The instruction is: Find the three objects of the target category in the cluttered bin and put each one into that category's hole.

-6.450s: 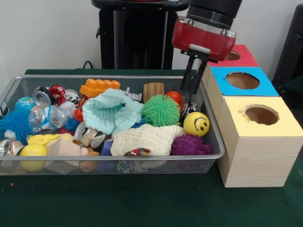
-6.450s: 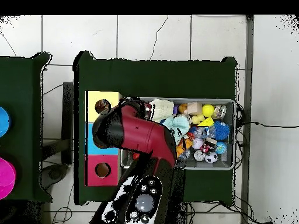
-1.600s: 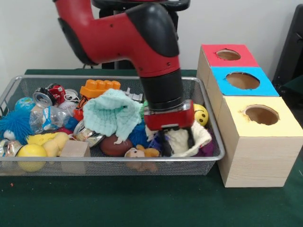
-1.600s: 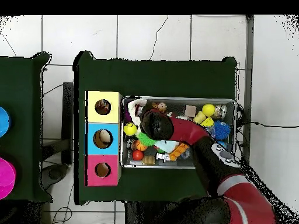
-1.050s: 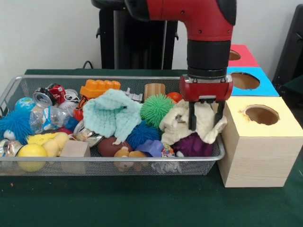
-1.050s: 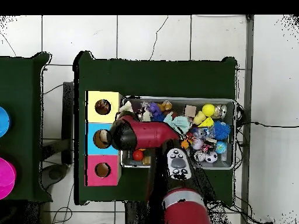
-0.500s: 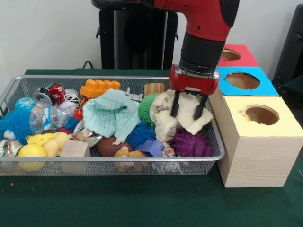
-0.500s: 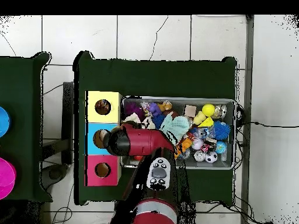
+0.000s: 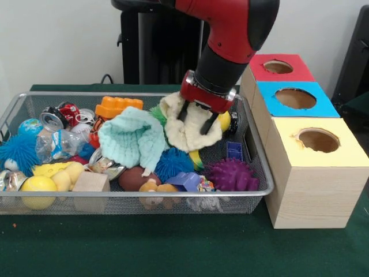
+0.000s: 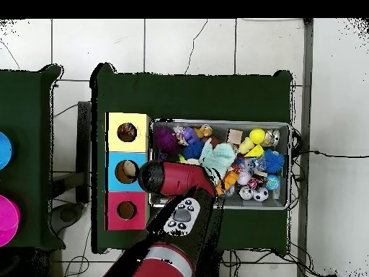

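My gripper (image 9: 196,120) is open, with its spread fingers in a plain cream knitted cloth (image 9: 187,133), above the right middle of the wire-mesh bin (image 9: 86,196). The cloth hangs down beside a mint knitted cloth (image 9: 131,138). A small white wad with coloured patches (image 9: 204,186) lies at the bin's front wall, left of a purple spiky ball (image 9: 230,173). The round hole (image 9: 318,140) in the yellow-topped box is not empty; it also shows in the overhead view (image 10: 127,132). In the overhead view my arm (image 10: 173,180) covers the gripper and the left part of the bin (image 10: 290,166).
The blue-topped box (image 9: 295,98) and the red-topped box (image 9: 278,67) stand behind the yellow one. The bin holds a blue spiky ball (image 9: 172,164), an orange toy brick (image 9: 118,105), a wooden block (image 9: 89,182), cans and yellow balls.
My gripper has moved left and towards the bin's back with the cream cloth, away from the yellow box. A small blue block beside the purple spiky ball is now uncovered.
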`<action>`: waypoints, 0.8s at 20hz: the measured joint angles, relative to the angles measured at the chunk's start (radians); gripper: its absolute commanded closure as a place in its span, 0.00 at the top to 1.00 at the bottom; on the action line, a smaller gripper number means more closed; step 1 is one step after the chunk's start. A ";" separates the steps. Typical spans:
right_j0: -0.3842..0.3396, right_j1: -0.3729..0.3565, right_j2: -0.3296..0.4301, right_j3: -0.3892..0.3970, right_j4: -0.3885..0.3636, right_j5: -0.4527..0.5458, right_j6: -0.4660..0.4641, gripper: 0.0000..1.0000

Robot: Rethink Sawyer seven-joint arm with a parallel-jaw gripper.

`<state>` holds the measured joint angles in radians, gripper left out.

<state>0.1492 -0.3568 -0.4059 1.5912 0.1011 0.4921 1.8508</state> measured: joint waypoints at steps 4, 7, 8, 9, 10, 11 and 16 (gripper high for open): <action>0.011 0.011 -0.037 -0.004 0.014 0.060 0.042 1.00; 0.000 0.009 -0.035 -0.003 0.015 0.043 0.055 1.00; -0.010 0.007 -0.029 -0.002 0.015 0.018 0.056 1.00; -0.023 0.002 -0.019 -0.001 0.015 -0.024 0.056 1.00; -0.032 -0.003 -0.012 0.001 0.015 -0.057 0.056 1.00; -0.043 -0.010 -0.005 0.004 0.014 -0.101 0.056 1.00; -0.066 -0.071 0.003 0.022 0.014 -0.308 0.056 1.00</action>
<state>0.0832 -0.4282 -0.4031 1.6128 0.1147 0.1840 1.9064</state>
